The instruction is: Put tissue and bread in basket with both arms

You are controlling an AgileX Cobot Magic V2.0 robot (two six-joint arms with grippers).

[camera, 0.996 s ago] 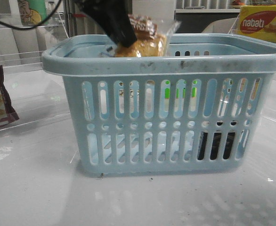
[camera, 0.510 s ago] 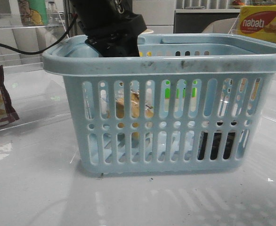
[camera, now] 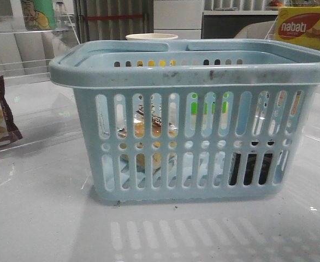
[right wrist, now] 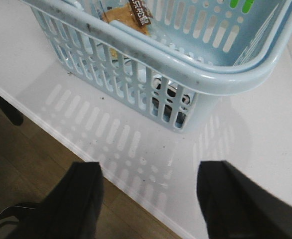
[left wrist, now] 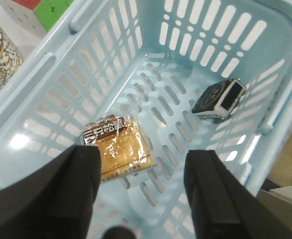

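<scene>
Basket stands on the tabletop with both items inside. A second ago the left claw held the bread at the rim; now the bread lies flat on the basket floor, the claw wide open and empty above it. The tissue sits apart, toward the near right corner. The right claw hangs open outside the basket. The task looks complete.

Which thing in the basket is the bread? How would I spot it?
Find the big pale blue basket on the white table. Two things lie on its floor, apart from each other. The bread is the flat golden-brown one in a clear packet with a dark label strip; the tissue is a small near-black block.
</scene>
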